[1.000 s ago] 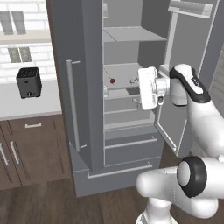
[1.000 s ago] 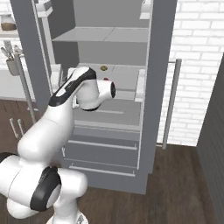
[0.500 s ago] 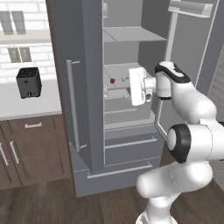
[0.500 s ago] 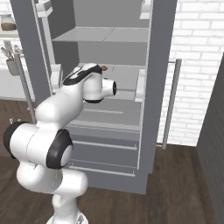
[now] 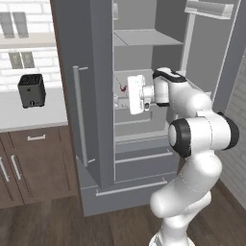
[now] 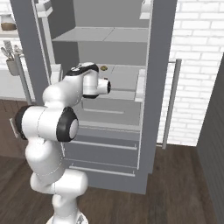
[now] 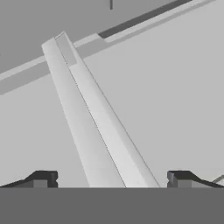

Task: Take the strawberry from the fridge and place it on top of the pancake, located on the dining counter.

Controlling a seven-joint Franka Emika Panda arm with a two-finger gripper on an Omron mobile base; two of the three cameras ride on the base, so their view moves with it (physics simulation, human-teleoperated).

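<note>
The fridge point(image 5: 91, 72) stands with its doors open, and my arm reaches in at the middle shelf. The strawberry point(image 5: 123, 89), a tiny red berry, sits on that shelf just beyond the upper left of my hand. My gripper point(image 5: 126, 97) points left, close beside the berry without holding it. In the hand view the gripper point(image 7: 111, 179) is open, its fingertips point(image 7: 41, 178) far apart with nothing between them, facing a pale slanted bar point(image 7: 94, 127). My arm hides the hand in the right base view of the fridge point(image 6: 157, 65). The pancake and the dining counter are out of view.
A small flat yellowish-brown round item point(image 6: 103, 68) lies on the same shelf. A black appliance point(image 5: 31, 90) sits on the wall counter above brown cabinets point(image 5: 33, 163). The right door's handle point(image 6: 170, 105) stands before a white brick wall point(image 6: 197, 65).
My hand has swung left and deeper into the fridge, closer to the strawberry. The jaws have stayed open.
</note>
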